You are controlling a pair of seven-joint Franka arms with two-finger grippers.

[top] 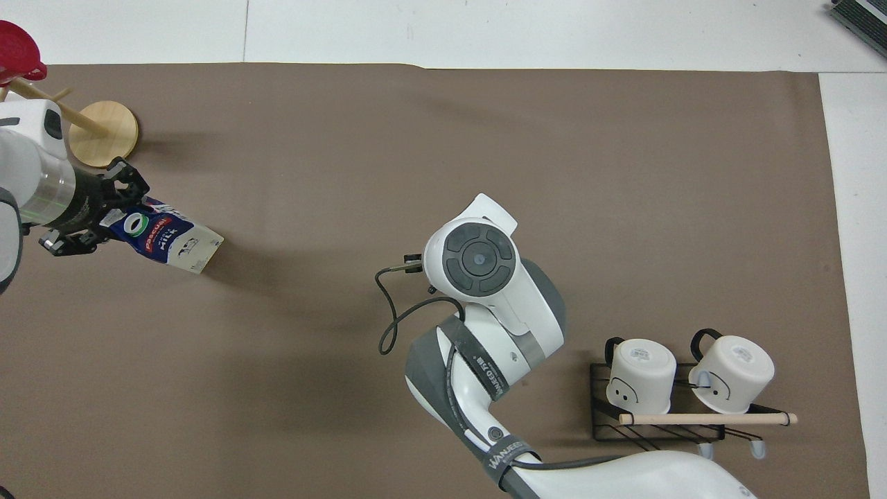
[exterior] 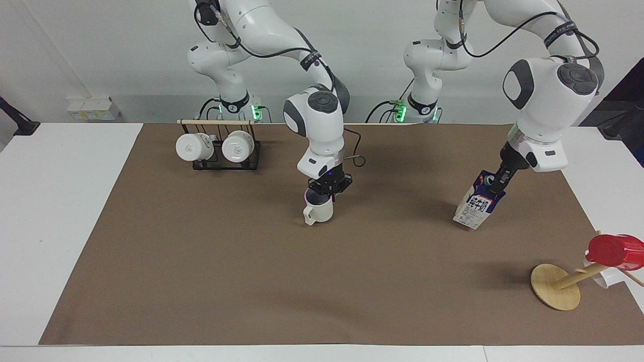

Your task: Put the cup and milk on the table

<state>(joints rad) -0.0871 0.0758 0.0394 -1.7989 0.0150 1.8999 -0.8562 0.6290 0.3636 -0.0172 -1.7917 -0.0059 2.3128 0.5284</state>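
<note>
My right claw (exterior: 328, 190) clamped on rim of the cup (exterior: 318, 209), mid brown sheet of the tabletop (exterior: 65, 201); cup upright, whether its base touches the paper I cannot tell. My left claw (exterior: 498, 185) clamped on the gable top of the milk (exterior: 477, 206), carton tilted, toward my left arm's end, lower corner close to the paper. Rack with two white mugs (exterior: 214, 147) near my right arm's base. Red cup (exterior: 615, 250) on wooden stand, farther from me than the milk.
</note>
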